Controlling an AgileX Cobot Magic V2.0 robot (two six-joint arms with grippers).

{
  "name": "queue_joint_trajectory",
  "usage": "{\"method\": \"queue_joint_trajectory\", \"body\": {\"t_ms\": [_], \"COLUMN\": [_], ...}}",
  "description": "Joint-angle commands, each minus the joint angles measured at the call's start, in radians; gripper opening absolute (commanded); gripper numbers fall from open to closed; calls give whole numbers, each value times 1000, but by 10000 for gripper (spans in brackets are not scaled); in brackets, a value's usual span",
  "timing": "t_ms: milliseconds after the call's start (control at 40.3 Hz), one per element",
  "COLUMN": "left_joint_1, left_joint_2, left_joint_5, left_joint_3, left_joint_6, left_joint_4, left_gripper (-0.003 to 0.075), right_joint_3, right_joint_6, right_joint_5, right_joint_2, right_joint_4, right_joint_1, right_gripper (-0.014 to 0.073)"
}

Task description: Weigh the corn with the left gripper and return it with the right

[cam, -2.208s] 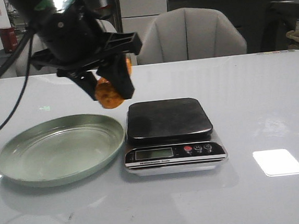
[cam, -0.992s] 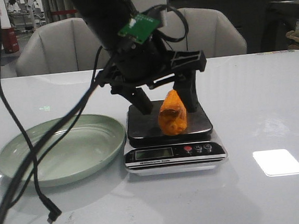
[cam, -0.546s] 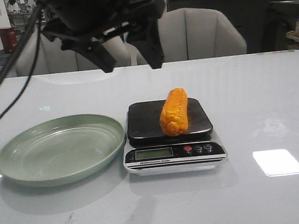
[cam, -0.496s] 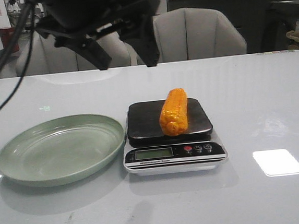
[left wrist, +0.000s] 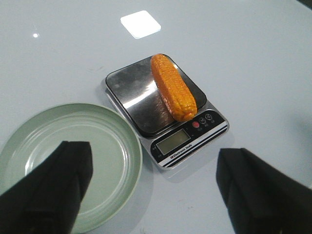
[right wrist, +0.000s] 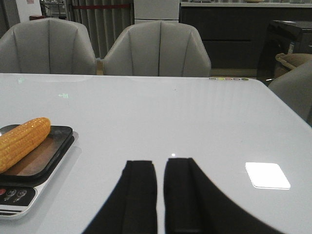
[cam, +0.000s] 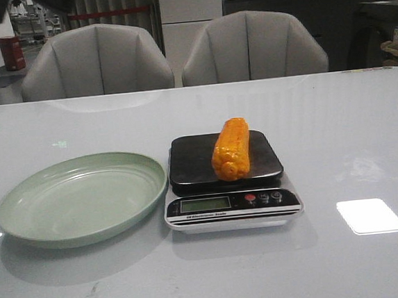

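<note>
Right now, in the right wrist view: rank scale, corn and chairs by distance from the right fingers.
1. Black-topped digital kitchen scale: nearest, on the white table.
2. Orange-yellow corn cob: lying on the scale.
3. Grey upholstered chairs: beyond the table's far edge.

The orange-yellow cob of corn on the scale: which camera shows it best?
The left wrist view: it looks down on the whole orange-yellow cob of corn lying along the dark platform of the kitchen scale. The front view shows the corn end-on, foreshortened. The right wrist view catches it at the picture's edge, partly cut off.
</note>
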Motion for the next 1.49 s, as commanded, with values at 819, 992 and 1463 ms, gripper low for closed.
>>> {"method": "queue_joint_trajectory", "body": {"t_ms": [819,992,1463], "left_joint_1": [1,1,1], "left_joint_2": [-875,-877,-877], "left_joint_5": [204,199,160], "left_joint_3": [306,311,332], "left_joint_6": [6,10,10], "left_joint_4": [195,195,193], "left_gripper": [567,266,130], "right_joint_3": [4,4,-113], "right_joint_6": [-5,-5,15], "right_joint_5": [-77,-77,-157], "right_joint_2": [-18,-18,9], "right_joint_4": [-9,-9,-2], "right_joint_1": [-6,-6,-5], "right_gripper": [218,218,218]}}
